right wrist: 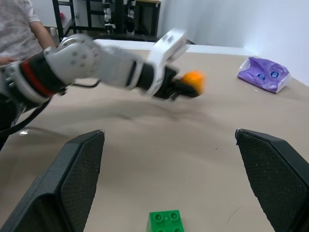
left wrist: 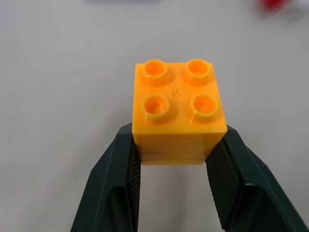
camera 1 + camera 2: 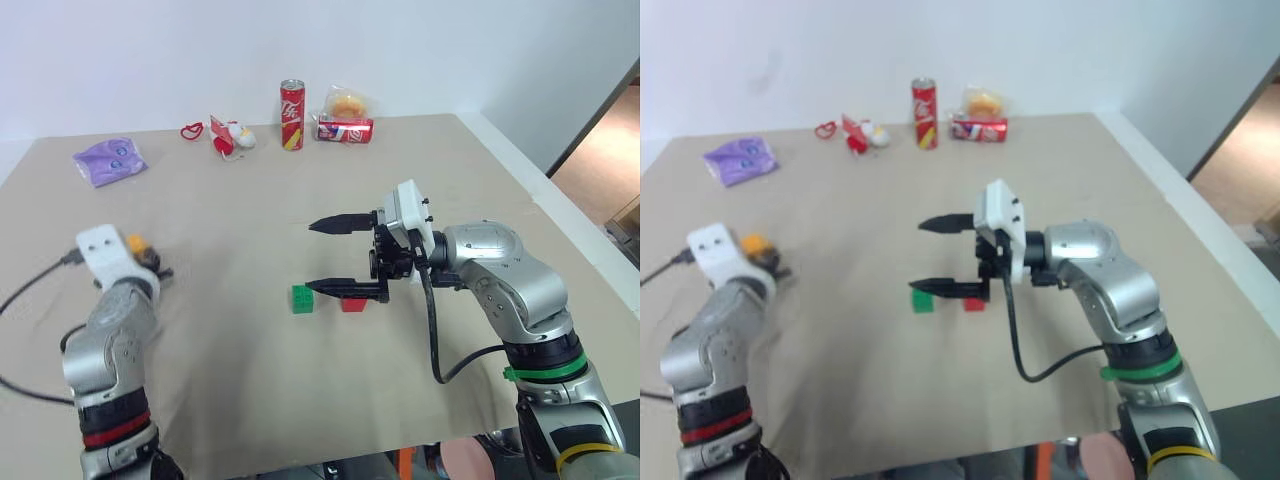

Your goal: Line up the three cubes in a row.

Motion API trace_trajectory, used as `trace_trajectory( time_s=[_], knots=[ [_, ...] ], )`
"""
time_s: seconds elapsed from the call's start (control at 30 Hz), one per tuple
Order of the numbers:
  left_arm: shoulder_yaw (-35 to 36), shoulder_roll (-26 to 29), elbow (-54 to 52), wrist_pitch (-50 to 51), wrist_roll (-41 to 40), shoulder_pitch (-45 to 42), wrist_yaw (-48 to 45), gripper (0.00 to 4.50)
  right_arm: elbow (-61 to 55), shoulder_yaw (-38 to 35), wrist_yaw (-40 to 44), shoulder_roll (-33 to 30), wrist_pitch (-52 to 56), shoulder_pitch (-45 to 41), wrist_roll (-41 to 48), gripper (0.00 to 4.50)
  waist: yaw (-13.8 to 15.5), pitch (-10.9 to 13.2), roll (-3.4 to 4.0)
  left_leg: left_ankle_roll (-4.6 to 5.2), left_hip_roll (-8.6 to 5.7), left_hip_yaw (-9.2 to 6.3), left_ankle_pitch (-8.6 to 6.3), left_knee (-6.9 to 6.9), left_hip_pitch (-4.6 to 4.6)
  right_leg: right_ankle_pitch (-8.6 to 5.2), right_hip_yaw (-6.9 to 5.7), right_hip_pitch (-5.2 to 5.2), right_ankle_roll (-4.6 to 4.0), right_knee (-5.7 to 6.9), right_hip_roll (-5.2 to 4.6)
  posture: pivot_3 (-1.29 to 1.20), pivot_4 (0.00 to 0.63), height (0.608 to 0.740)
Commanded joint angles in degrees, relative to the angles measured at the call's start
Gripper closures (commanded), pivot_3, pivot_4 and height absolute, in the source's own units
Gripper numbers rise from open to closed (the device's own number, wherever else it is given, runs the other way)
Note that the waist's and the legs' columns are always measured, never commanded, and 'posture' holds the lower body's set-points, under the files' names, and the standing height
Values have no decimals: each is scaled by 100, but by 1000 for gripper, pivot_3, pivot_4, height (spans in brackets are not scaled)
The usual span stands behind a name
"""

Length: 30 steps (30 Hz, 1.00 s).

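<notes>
My left gripper is clamping the orange block above the worktop at nine o'clock. My right gripper is hanging wide open and empty over the green block and red block, lying near each other. Soda cans are sitting at twelve o'clock.

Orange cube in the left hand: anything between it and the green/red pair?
No object lies on the table between the orange cube and the green cube. But the open right hand hangs over the red cube, its lower finger reaching toward the green.
</notes>
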Motion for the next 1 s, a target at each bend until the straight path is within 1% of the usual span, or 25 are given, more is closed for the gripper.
trace_trajectory(
  time_s=[0.03,0.17,0.23,0.4,0.5,0.63,0.8,0.87,1.0],
  knots=[
    [-485,510,269,-825,-223,-104,-1627,3190,-215,-375,425,-398,135,113,369,0,0,0,0,-3,0,1,-2,-2,0,-2,0,0,-4,-2,0,0,150,740],
    [-1332,1373,708,-1570,-231,117,-3842,3190,-140,-634,783,-885,168,413,530,0,1,0,0,-28,4,3,-18,-7,-3,-16,0,-3,-9,-5,-1,0,150,740],
    [-1588,1656,977,-2039,-243,154,-4739,3190,-104,-834,861,-1059,271,520,686,0,-13,1,2,-40,6,4,-29,-11,-3,-26,-1,-6,-4,-5,0,0,150,740],
    [-2085,2127,1749,-2671,-438,33,-6907,3190,-63,-1282,810,-1331,445,799,888,0,-10,1,2,-39,10,6,-36,-29,-1,-42,-4,-9,-9,-5,2,0,150,740],
    [-2335,2226,2143,-2864,-492,-164,-7869,3190,-122,-1388,706,-1378,464,947,856,0,-5,1,2,-39,11,5,-36,-33,0,-43,-6,-11,-9,-5,2,0,150,740],
    [-2743,2292,2717,-3268,-162,-508,-8704,3190,-358,-1474,478,-1385,530,1095,900,0,-4,1,2,-39,11,5,-36,-29,-1,-41,-6,-10,-7,-4,2,0,150,740],
    [-3048,2288,3423,-3742,155,-890,-9353,3190,-601,-1629,267,-1435,619,1286,975,0,-9,1,2,-39,11,6,-36,-32,1,-41,-3,-10,-6,-4,2,0,150,740],
    [-3171,2268,3937,-4108,407,-1114,-9505,3190,-672,-1697,188,-1451,657,1340,1025,0,-5,1,2,-38,11,5,-36,-32,0,-42,-4,-10,-6,-4,3,0,150,740],
    [-3225,2141,4680,-4648,718,-1432,-9463,3190,-771,-1749,60,-1450,704,1386,1083,0,-1,1,2,-38,11,4,-36,-29,0,-41,-4,-10,-6,-3,3,0,150,740]
  ],
)
